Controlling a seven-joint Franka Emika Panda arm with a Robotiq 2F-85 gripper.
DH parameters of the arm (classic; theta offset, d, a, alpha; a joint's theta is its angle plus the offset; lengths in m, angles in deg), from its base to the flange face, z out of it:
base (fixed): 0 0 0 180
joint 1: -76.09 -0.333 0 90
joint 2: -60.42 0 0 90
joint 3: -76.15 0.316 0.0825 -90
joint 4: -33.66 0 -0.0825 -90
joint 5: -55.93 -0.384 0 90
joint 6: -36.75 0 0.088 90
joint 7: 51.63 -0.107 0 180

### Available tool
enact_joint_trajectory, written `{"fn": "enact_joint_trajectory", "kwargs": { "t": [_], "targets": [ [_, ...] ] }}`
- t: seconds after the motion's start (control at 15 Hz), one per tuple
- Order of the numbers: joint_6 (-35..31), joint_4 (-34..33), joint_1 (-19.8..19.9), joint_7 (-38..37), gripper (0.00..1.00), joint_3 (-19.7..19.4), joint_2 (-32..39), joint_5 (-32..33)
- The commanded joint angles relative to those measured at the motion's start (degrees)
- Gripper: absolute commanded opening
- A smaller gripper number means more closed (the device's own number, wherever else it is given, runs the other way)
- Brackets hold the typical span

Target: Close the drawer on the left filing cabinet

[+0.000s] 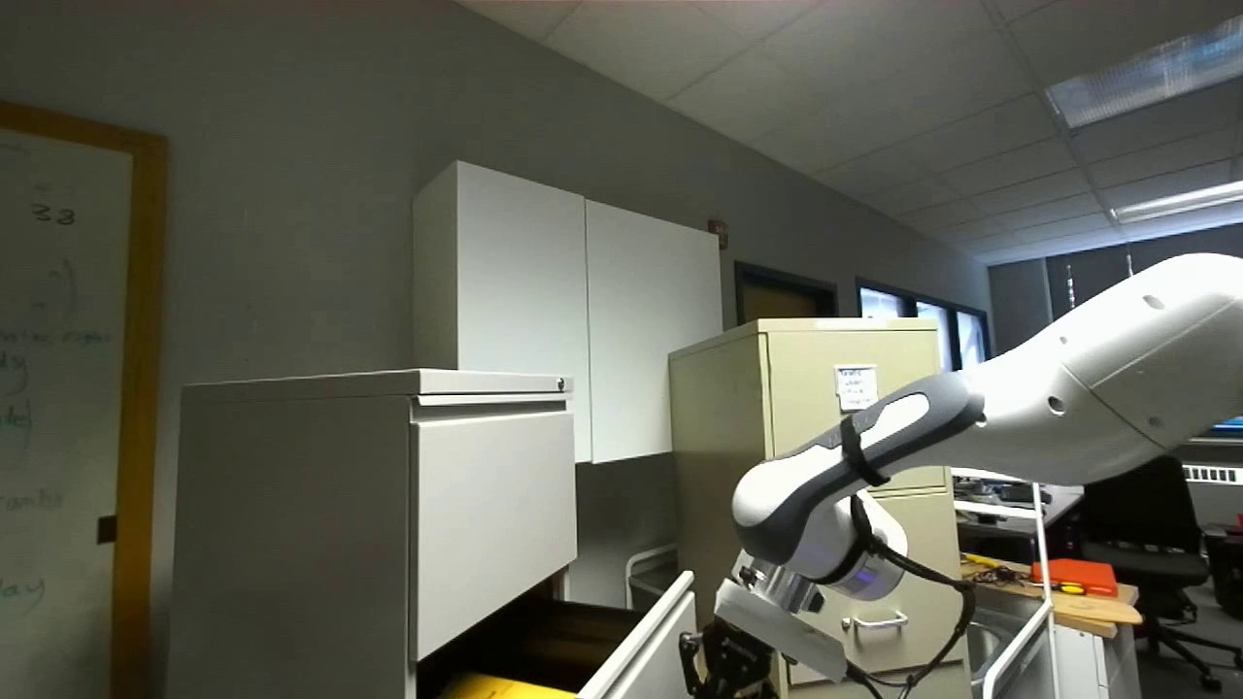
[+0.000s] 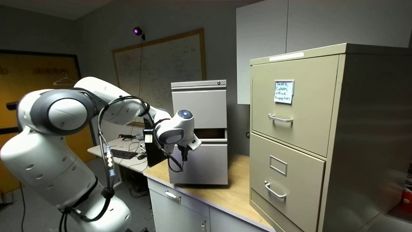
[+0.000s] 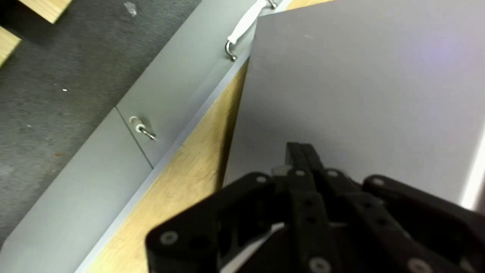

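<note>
Your gripper (image 3: 301,148) has fingers pressed tog.; in wrist view the drawer (image 3: 360,91) front's approx 2 o'clock from them, contact unclear. In an ext. view it's partway out of L filing cab (image 1: 291,544), approx 6 o'clock.

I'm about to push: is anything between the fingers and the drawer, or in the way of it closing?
Nothing visible. In the wrist view the fingers face the drawer with nothing between; whether they touch, I cannot tell. In an exterior view nothing shows blocking its way into the left filing cabinet, though it's dark inside.
</note>
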Motion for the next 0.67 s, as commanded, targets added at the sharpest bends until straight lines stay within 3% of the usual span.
{"fn": "enact_joint_trajectory", "kwargs": {
  "t": [0.0,0.6],
  "targets": [
    [6.85,-8.51,2.93,-8.03,0.00,0.49,5.83,8.79],
    [7.99,-25.52,0.73,-5.71,0.00,-1.10,14.96,5.68]
  ]
}}
